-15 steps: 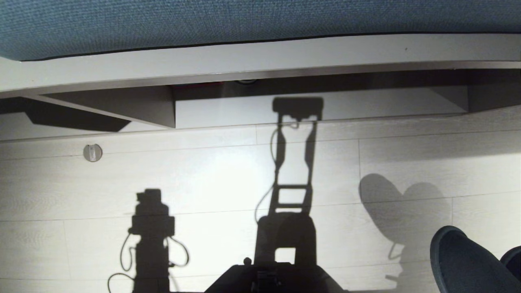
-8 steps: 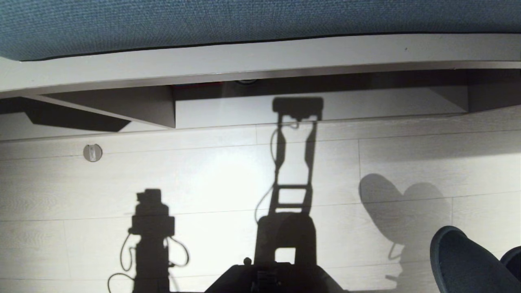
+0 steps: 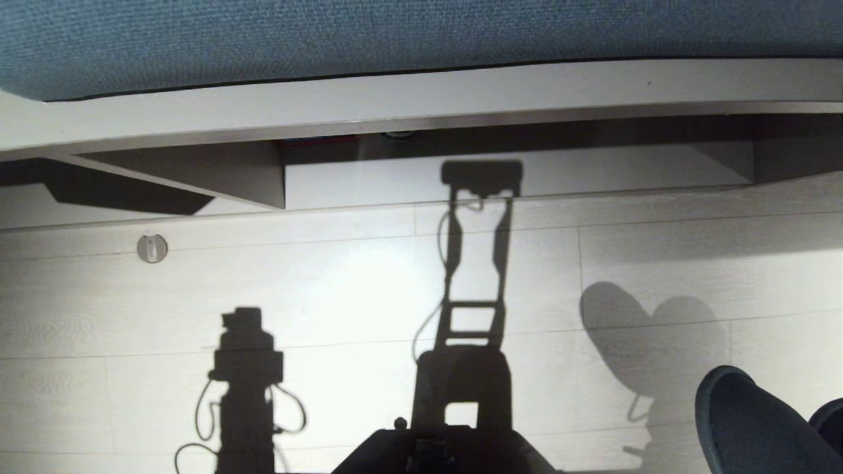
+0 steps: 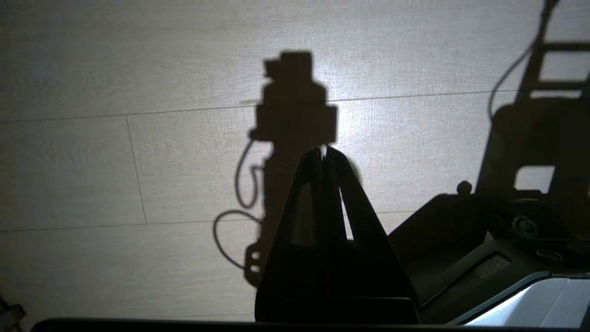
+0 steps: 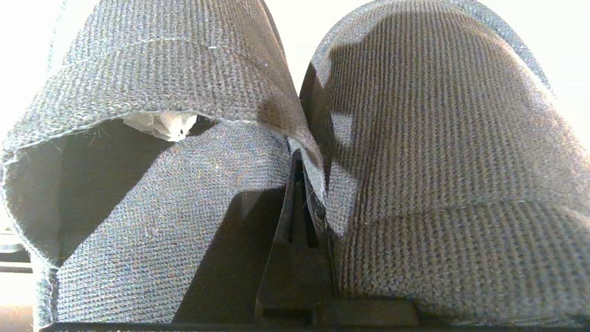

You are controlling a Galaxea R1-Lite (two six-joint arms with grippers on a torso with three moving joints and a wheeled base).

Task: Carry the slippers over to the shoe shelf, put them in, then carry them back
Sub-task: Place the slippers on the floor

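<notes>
1. Right gripper is clamped on the slippers, pinching their touching inner edges together, one shoe hanging on each side.
2. Soft knit fabric, judged light and floppy; that paired rim seems the sensible hold.
3. Beyond the toes lies floor, then the shoe shelf.
4. Left gripper, pressed together and empty, hangs apart.

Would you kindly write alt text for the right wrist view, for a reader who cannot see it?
Two grey-blue knit slippers fill the view side by side, their inner edges pinched together in the shut right end effector. The nearer slipper's opening shows a scrap of white paper inside; bright pale background shows above them.
</notes>
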